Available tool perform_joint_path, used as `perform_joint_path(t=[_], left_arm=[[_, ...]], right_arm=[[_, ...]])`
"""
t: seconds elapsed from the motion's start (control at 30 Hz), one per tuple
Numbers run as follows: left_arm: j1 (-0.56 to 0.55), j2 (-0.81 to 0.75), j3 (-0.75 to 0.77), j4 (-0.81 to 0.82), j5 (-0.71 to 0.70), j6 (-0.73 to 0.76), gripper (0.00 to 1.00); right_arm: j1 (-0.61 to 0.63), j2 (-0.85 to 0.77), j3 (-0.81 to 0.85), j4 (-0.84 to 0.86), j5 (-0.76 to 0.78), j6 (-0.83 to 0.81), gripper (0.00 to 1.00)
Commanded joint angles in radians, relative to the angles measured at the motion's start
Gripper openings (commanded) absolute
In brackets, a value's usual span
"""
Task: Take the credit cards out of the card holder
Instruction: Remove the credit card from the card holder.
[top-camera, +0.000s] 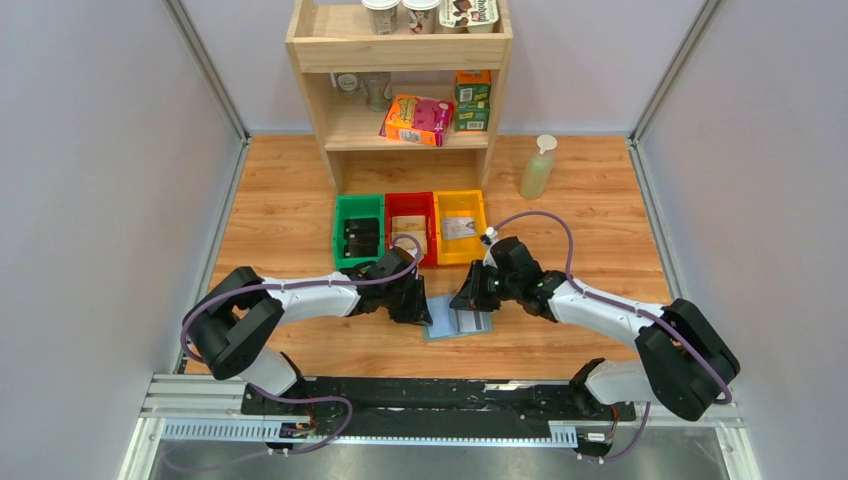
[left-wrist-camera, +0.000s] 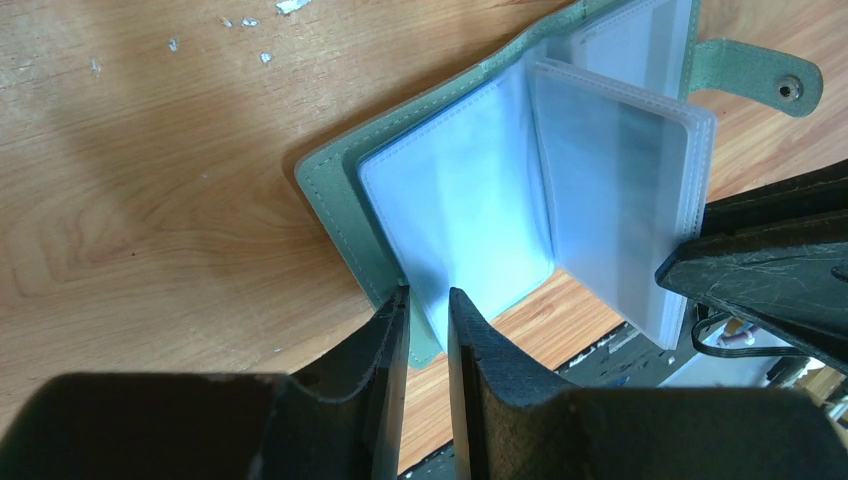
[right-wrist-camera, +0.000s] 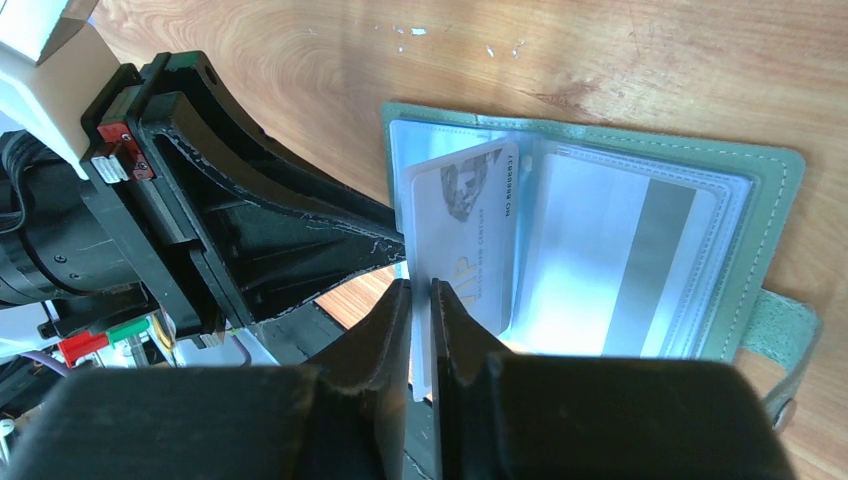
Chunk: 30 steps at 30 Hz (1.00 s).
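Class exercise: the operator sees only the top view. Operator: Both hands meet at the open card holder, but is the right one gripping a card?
Observer: Yes. The right hand pinches the edge of a pale card with a portrait printed on it.
Operator: And the left?
Observer: The left hand presses on the card holder at one edge.
Operator: Any other card inside?
Observer: A striped card sits tucked in the other page.
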Motion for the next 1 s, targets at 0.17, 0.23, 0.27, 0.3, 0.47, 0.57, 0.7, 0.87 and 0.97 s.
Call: perform_joint_path(t=[0.17, 0.23, 0.27, 0.3, 0.47, 0.57, 0.7, 0.87, 0.97], left_arm=[[-0.007, -0.022, 0.015, 0.009, 0.002, 0.013, 0.29], [-0.005, -0.022, 0.016, 0.009, 0.002, 0.015, 0.29], [-0.007, -0.023, 0.016, 0.008, 0.004, 0.015, 0.29], [-0.005, -0.023, 0.016, 0.009, 0.001, 0.015, 0.29], [-0.005, -0.022, 0.018, 0.008, 0.001, 0.015, 0.29], [-0.007, -0.022, 0.018, 0.006, 0.001, 0.016, 0.29], [-0.005, -0.020, 0.020, 0.006, 0.001, 0.018, 0.29], [-0.007, -0.020, 0.021, 0.006, 0.001, 0.018, 0.29], [-0.007, -0.019, 0.021, 0.005, 0.002, 0.018, 0.29]], right_arm=[[-0.006, -0.005, -0.010, 0.079, -0.045, 0.017, 0.00], [-0.006, 0.000, -0.010, 0.108, -0.060, 0.020, 0.00], [-0.006, 0.004, -0.008, 0.119, -0.069, 0.021, 0.00], [-0.007, 0.006, -0.008, 0.125, -0.073, 0.023, 0.00], [-0.007, 0.027, -0.007, 0.158, -0.099, 0.034, 0.02], [-0.007, 0.034, -0.005, 0.161, -0.099, 0.032, 0.05], [-0.007, 0.055, -0.013, 0.173, -0.097, 0.034, 0.05], [-0.007, 0.086, -0.024, 0.204, -0.108, 0.044, 0.03], [-0.007, 0.089, -0.027, 0.213, -0.112, 0.043, 0.01]])
